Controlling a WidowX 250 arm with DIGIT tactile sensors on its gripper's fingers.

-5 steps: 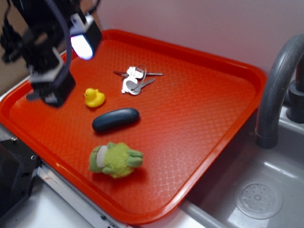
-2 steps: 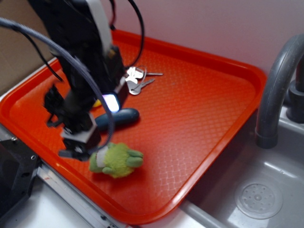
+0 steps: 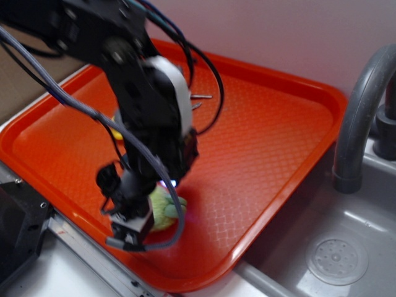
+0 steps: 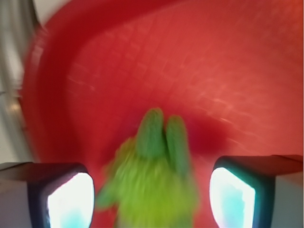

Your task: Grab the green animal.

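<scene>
- Since the earlier frames the arm [image 3: 142, 105] has swung from the upper left of the frame down toward the lower centre, and it now hides most of the duck, the blue object and most of the keys.
- The gripper [image 4: 151, 199] hangs over the toy [image 3: 166, 205]; in the wrist view its two fingers [image 4: 64, 197] stand wide apart, one on each side of the toy, with gaps between, so it holds nothing.
- The toy lies on the tray [image 3: 266, 142], near its front edge, lower centre of the exterior view; only its green right half shows past the arm.
- In the wrist view the toy fills the lower middle, blurred, two stubby limbs pointing up the frame.
- The tray is red with a fine grid pattern and a raised rim.
- A tip of the keys [image 3: 201, 96] shows at the arm's upper right.
- Right of the tray sits a grey sink [image 3: 346, 247] with a round drain and a curved grey faucet [image 3: 359, 105].
- A pale wall [image 3: 278, 31] runs along the top.
</scene>
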